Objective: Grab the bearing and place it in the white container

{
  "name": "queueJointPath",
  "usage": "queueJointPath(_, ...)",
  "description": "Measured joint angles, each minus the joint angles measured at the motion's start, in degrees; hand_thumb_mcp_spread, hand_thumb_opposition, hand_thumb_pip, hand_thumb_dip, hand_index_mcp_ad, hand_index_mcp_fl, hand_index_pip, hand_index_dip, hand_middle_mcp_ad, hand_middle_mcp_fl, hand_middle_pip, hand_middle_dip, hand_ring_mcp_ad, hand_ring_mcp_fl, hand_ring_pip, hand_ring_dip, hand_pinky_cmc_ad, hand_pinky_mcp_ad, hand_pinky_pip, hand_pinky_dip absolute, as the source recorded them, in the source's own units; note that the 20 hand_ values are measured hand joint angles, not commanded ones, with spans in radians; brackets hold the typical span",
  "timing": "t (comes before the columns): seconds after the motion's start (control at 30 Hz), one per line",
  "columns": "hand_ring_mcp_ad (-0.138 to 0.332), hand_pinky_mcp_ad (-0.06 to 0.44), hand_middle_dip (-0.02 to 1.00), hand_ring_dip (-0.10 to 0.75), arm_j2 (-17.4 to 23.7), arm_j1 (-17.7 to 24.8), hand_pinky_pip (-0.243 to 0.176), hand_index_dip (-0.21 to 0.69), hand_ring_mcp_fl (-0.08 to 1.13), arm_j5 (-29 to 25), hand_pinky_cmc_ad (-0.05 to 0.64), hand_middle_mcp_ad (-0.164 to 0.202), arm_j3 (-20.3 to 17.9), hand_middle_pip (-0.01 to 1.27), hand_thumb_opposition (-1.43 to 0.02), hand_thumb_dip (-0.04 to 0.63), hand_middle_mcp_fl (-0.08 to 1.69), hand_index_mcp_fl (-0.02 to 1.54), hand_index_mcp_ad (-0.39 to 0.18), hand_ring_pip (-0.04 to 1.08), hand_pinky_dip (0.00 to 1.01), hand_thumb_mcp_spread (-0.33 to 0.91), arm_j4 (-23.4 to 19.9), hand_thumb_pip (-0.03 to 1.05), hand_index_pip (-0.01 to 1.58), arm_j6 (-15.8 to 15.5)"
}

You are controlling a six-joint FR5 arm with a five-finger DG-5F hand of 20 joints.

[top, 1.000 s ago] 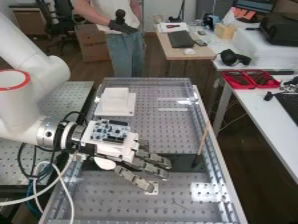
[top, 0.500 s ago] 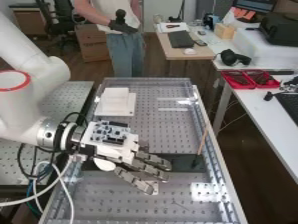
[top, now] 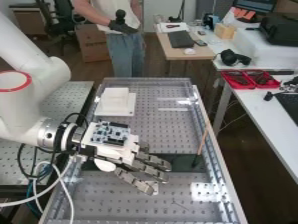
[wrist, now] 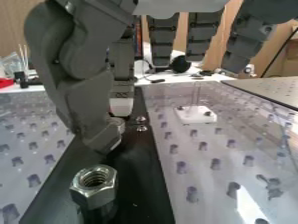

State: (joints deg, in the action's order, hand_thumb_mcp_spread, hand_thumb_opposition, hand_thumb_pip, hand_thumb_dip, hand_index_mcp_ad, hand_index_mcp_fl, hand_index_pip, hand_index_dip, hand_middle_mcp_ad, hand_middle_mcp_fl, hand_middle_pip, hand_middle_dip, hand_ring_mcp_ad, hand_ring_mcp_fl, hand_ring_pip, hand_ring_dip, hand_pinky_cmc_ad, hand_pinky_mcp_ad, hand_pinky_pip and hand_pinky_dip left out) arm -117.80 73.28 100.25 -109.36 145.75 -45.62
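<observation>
Wrist view: the bearing [wrist: 93, 184] is standing upright below the thumb [wrist: 78, 92], its hollow, threaded-looking bore facing up; with those flat sides it is looking more like a hex nut. It is sitting over a dark support on the black strip [wrist: 148, 195]. The robot hand [top: 118, 150] is hanging over the strip with the index finger bent down toward the thumb, the other fingers reaching out nearly straight, and it isn't gripping the bearing.

I'm expecting hard, stiff metal, small but dense for its size, not fragile, and likely slick against smooth pads. The flat outer sides are offering the best hold: thumb on one, a fingertip on the opposite one, squeezing level and lifting straight up, since a slanting pinch could be letting it twist out or bind on whatever is beneath.

The bearing's underside is staying out of sight, so I can't tell how it is seated. A metallic edge [wrist: 118, 123] is peeking out by the thumb's tip, mostly covered, and I can't say what it is. In the high view, the white box [top: 116, 95] is presumably serving as the container; its inside is hard to make out.
</observation>
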Motion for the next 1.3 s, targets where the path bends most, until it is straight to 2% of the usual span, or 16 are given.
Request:
queueJointPath(0.5,0.143,0.291,0.15,0.087,-0.08,0.14,-0.106,0.241,0.0,-0.01,0.396,0.065,-0.15,0.13,-0.91,0.298,0.0,0.01,-0.143,0.09,0.18,0.46,-0.07,0.6,1.48,0.27)
queueJointPath(0.93,0.148,0.291,0.15,0.087,-0.08,-0.17,-0.103,0.23,0.0,0.03,0.401,0.065,-0.19,0.13,-0.91,0.298,0.0,0.08,-0.143,0.09,0.18,0.46,-0.22,0.6,1.49,0.26)
queueJointPath(1.1,0.127,0.295,0.15,0.087,-0.22,-0.06,-0.089,0.218,0.0,-0.02,0.396,0.065,-0.19,0.13,-0.91,0.3,0.0,0.08,-0.14,0.09,0.18,0.46,-0.28,0.6,1.51,0.38)
queueJointPath(1.3,0.127,0.293,0.15,0.087,-0.25,0.03,-0.089,0.218,0.0,-0.17,0.389,0.065,-0.22,0.13,-0.91,0.3,0.0,0.1,-0.143,0.09,0.18,0.46,-0.64,0.61,1.51,0.4)
